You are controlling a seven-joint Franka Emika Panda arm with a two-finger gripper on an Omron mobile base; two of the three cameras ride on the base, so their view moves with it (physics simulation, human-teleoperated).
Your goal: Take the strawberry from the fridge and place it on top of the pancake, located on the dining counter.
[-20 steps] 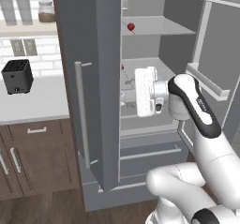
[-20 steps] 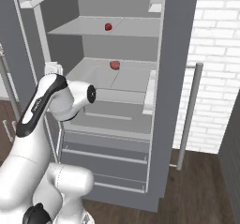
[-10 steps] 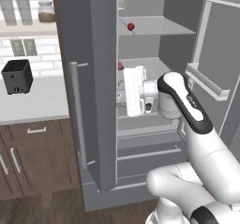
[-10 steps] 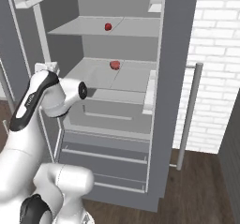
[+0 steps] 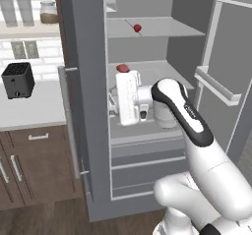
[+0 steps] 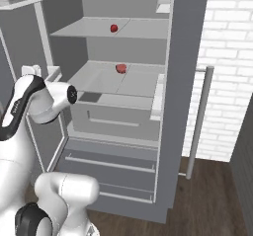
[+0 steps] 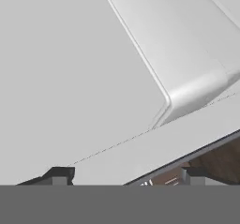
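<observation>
Fridge (image 6: 188, 106) doors open, hand (image 5: 127, 99) by the left door's inner side at middle shelf (image 6: 133, 84) level. Fingers (image 7: 58, 175) spread apart, holding nothing. Strawberry (image 6: 121, 68) sits on the middle shelf.

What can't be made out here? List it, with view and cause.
- Which red fruit is wanted: the upper-shelf fruit and the middle-shelf fruit are too small to identify in both base views.
- Gripper fingers, left base view: hidden behind the hand's white body.
- Contents of the fridge drawers: shut fronts hide them.
</observation>
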